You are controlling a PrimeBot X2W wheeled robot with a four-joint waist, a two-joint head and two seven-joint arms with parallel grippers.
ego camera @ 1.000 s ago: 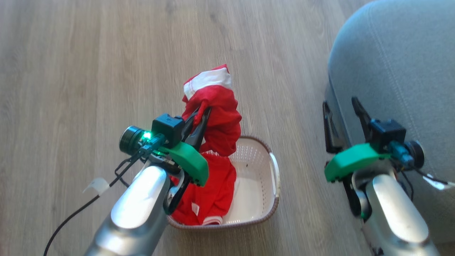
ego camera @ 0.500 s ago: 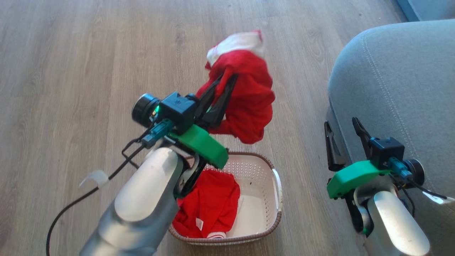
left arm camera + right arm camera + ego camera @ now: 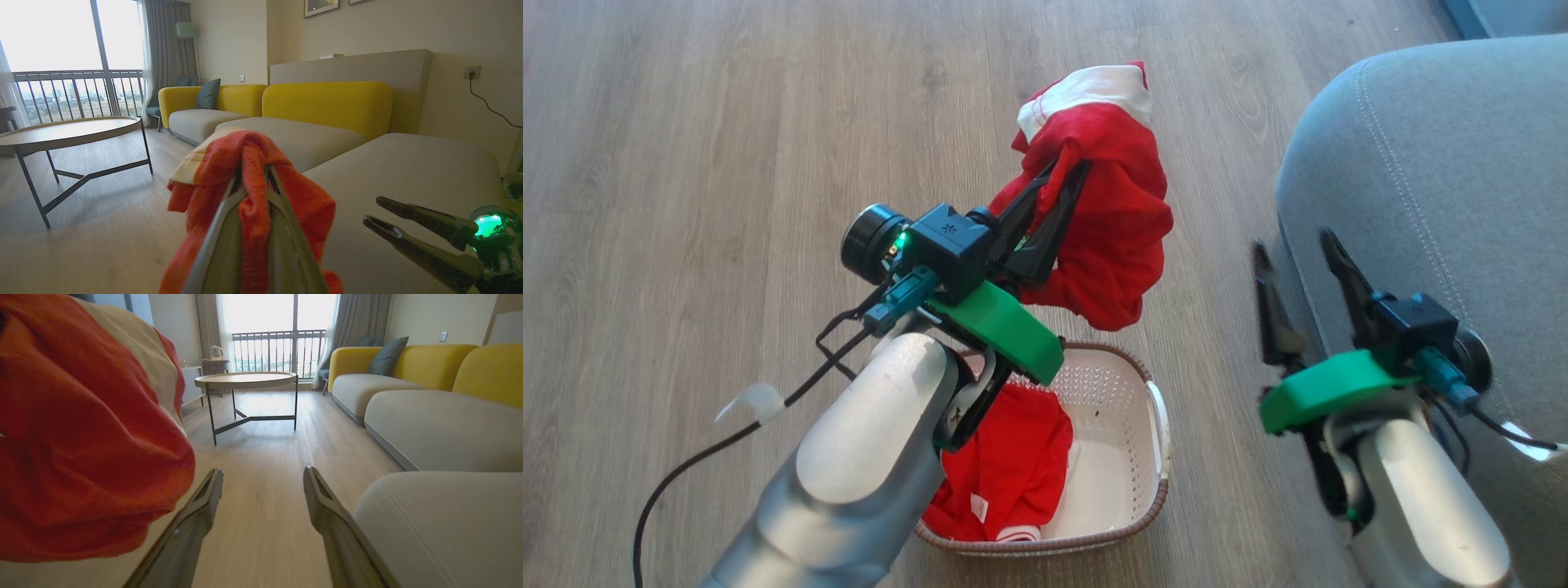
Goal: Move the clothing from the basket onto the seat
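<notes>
Left gripper (image 3: 1070,170): clamped tight on 1 red garment (image 3: 1119,237), white band on top, hanging in the air over the far rim of the basket (image 3: 1158,425).
Basket: on the wood floor (image 3: 686,163), left of the seat (image 3: 1437,163); 1 more red piece (image 3: 1013,465) lies in its left half.
Right gripper (image 3: 1292,245): jaws spread wide, nothing in them, just beside the seat's left edge.

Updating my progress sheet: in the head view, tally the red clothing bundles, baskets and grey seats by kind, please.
Red clothing bundles: 2 (held bundle in left gripper; second bundle in basket)
Baskets: 1
Grey seat: 1
Total: 4
</notes>
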